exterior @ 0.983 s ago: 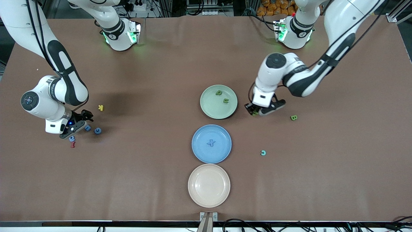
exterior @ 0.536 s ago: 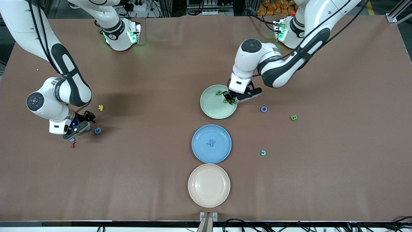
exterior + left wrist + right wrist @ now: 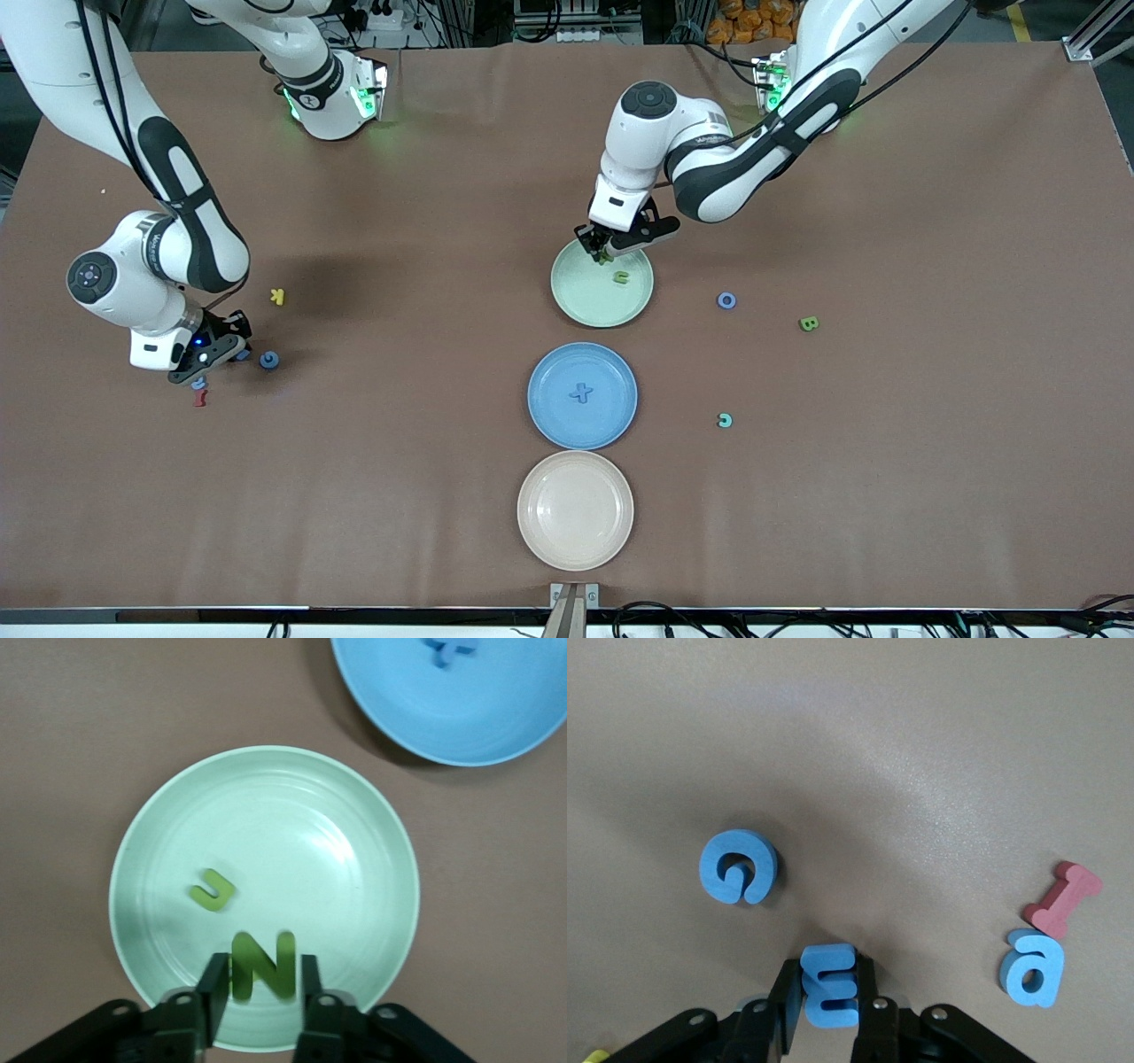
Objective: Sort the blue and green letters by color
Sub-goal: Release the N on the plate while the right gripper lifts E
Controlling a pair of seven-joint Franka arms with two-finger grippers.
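Observation:
My left gripper [image 3: 601, 254] hangs over the green plate [image 3: 585, 306], at its edge toward the robots. A green N [image 3: 262, 964] sits between its fingers, blurred, with a thin gap at one finger. A green U [image 3: 213, 890] lies in that plate. My right gripper [image 3: 221, 348] is down at the right arm's end of the table, shut on a blue E [image 3: 829, 985]. A blue G [image 3: 739, 866] and a blue a [image 3: 1033, 967] lie beside it. The blue plate [image 3: 549, 416] holds a blue X [image 3: 581, 392]. A blue O [image 3: 726, 300] and a green B [image 3: 808, 323] lie toward the left arm's end.
A dark red letter [image 3: 201, 399] touches the blue a. A yellow K [image 3: 277, 297] lies farther from the camera than the blue G. A teal letter [image 3: 725, 420] lies nearer the camera than the O. A cream plate [image 3: 549, 532] sits nearest the camera.
The left arm carried the green N from beside the green plate to over it, uncovering the blue O, and its fingers eased apart. The right gripper closed on the blue E.

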